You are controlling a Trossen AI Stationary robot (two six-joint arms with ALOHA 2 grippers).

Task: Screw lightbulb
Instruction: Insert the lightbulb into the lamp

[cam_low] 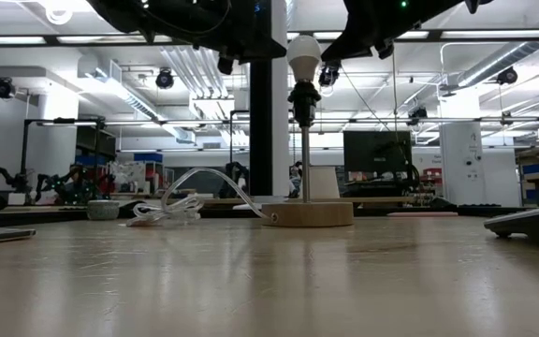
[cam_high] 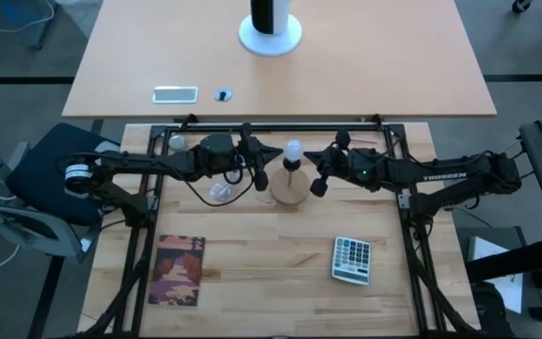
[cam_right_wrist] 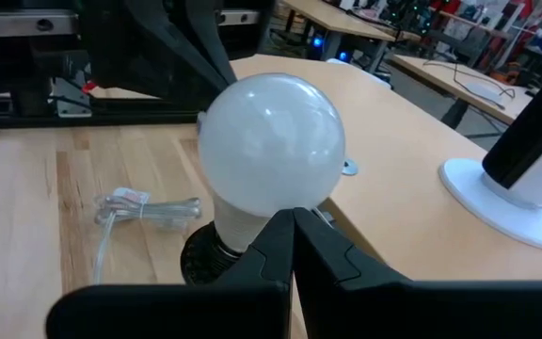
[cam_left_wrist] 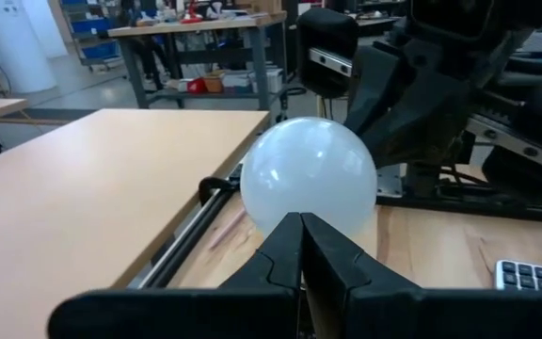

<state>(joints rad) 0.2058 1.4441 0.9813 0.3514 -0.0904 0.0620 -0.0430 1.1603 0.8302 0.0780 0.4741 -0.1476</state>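
Standing upright in its socket atop a thin stem on a round wooden base (cam_high: 289, 189), mid-bench: the lightbulb (cam_high: 293, 149), seemingly seated. Left claw (cam_high: 273, 154) and right claw (cam_high: 313, 157), both closed and empty, flank it at bulb height, near but apart. Coiled clear cord (cam_high: 220, 192) lies beside the base.

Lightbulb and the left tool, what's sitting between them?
Nothing; high view shows only bare wood between the lightbulb and the shut left tool.

The lightbulb (cam_right_wrist: 269, 141) sits in its socket (cam_right_wrist: 210, 254) (jaws closed just before it), cable (cam_right_wrist: 144, 209) beyond.
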